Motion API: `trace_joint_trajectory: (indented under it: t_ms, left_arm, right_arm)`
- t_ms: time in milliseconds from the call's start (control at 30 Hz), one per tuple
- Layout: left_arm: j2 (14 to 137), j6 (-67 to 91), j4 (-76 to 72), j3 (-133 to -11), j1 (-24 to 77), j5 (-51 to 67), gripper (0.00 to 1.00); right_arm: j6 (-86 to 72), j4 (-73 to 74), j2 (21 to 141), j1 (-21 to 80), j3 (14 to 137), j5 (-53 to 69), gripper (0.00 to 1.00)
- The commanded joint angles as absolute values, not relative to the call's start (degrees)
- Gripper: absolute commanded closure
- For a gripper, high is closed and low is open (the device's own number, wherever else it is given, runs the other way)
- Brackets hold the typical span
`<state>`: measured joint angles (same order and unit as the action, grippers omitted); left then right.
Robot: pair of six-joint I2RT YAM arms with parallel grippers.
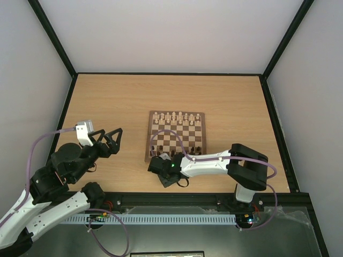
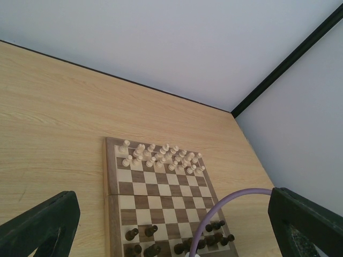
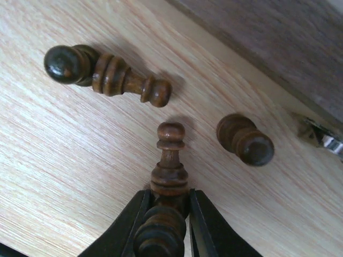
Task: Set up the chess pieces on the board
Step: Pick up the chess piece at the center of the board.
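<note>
left arm (image 1: 67, 158): bottom-left, folded back on itself, wrist pointing right and away toward the board (image 1: 176, 134); sits over bare bench (image 1: 107, 101), well apart from the board.
left jaws: wide open, nothing between them; the two fingers (image 2: 43, 225) fill the lower corners of the left wrist view, with the board framed between.
board: mid-bench, square to the near edge, brown border all round.
cream pieces (image 1: 177, 118): upright, filling the two far rows.
dark pieces (image 2: 142, 233): a few upright on the near rows, grouped toward the near-left and near-right corners, with gaps between the groups.
loose pieces: two dark ones on the bench just off the board's edge. The long one (image 3: 107, 72) lies on its side; the stubby one (image 3: 245, 140) has one end toward the camera. They don't touch each other or the held piece.
held piece (image 3: 170, 160): dark, base end between the jaws, knob pointing away from them; can't tell if it touches the bench.
right jaws: closed on the held piece's base, low by the board's near-left corner.
right arm (image 1: 209, 160): base bottom-right, elbow raised above it, white forearm reaching left along the board's near edge.
</note>
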<state>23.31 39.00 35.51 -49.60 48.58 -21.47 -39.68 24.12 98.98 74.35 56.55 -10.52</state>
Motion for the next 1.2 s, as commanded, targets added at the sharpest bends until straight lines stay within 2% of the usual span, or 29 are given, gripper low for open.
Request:
trace_joint_trajectory:
  t_ms: [0,133,267,433,533,700,900,1167]
  left_arm:
    - [22.94,38.86,35.43,-50.01,48.45,-21.96,0.01]
    - [23.03,38.82,35.31,-50.01,48.37,-21.93,0.01]
    - [23.26,38.73,35.19,-50.01,48.42,-21.90,0.01]
    - [23.04,38.83,35.13,-49.83,48.41,-21.80,0.01]
    - [22.78,38.69,35.38,-50.00,48.38,-21.86,0.01]
    - [22.66,38.79,36.00,-50.03,48.38,-21.77,0.01]
    - [22.85,39.11,35.53,-48.18,48.41,-18.90,0.01]
    - [23.46,41.99,28.11,-37.34,48.53,-2.84,0.01]
  right_arm:
    - [-40.82,27.32,101.21,74.53,54.27,-10.82,0.84]
    - [-40.89,27.30,100.71,74.53,54.20,-10.95,0.81]
    - [-40.88,28.42,99.17,74.53,54.95,-12.56,0.64]
    - [-40.35,29.69,99.00,74.44,57.16,-14.32,0.60]
    - [-40.07,29.95,99.90,74.44,57.86,-14.18,0.67]
    - [-40.59,30.00,98.54,74.51,57.11,-13.22,0.89]
    - [-40.50,28.27,88.84,74.53,51.82,-12.85,0.91]
    - [-38.90,24.28,75.77,74.44,44.64,-8.71,0.91]
